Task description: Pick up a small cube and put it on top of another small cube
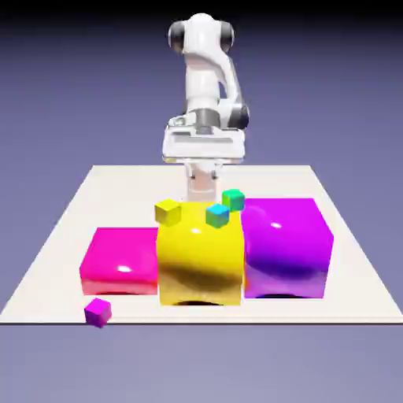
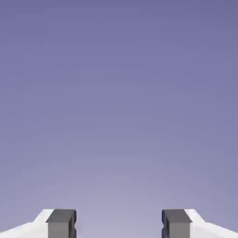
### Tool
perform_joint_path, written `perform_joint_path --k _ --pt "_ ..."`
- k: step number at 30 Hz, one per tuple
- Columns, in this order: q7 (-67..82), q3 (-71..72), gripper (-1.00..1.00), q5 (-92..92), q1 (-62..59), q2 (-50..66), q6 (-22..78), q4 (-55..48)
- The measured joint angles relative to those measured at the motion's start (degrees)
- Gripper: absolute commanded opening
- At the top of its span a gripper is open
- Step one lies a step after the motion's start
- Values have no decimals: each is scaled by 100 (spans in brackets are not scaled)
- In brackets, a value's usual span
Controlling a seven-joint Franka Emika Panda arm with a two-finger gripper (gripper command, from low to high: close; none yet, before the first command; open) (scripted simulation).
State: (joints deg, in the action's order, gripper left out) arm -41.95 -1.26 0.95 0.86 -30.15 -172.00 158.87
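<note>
The small purple-magenta cube [image 1: 97, 312] is seen at the lower left of the exterior view, at the front edge of the table [image 1: 47, 308], just below the big pink block [image 1: 122, 264]. It looks tipped a bit. It should be light and stiff, and it is not likely to break or squash. Its sides may be slippery, so it is best gripped by two flat sides that face away from each other, near the middle. If it is nudged, it could be pushed off the edge.

The pincer [image 2: 119, 224] is wide open in the hand view. Nothing is held between its tips, and only plain blue-violet is seen past them. The small green cube [image 1: 233, 200], where the first cube should be put, is seen right of the middle, near the top of the big blocks.
</note>
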Motion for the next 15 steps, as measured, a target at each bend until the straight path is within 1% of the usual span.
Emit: perform_joint_path --k 15 --pt "634 -1563 0 1177 173 3115 2495 -2645"
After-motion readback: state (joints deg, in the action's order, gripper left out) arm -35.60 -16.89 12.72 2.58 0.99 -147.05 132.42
